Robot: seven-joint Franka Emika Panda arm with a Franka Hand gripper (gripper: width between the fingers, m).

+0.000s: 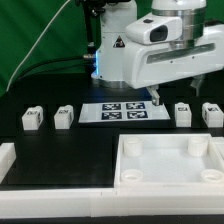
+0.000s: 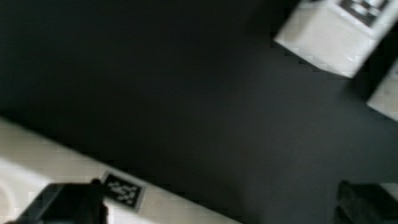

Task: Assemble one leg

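1. We see the gripper point(image 1: 157, 100) with its fingers point(image 2: 68, 205) spread apart and nothing between them, by the marker board point(image 1: 122, 111).
2. The nearest leg point(image 1: 183, 113) lies untouched on the table point(image 1: 90, 145), just to the exterior view's right of the gripper.

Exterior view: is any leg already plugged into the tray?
No, all four legs lie on the black table apart from the tray, two on either side of the marker board.

The surface point(image 1: 70, 150) is seen as matt black; the leg point(image 1: 32, 119) and tray point(image 1: 165, 186) are seen as smooth white plastic.
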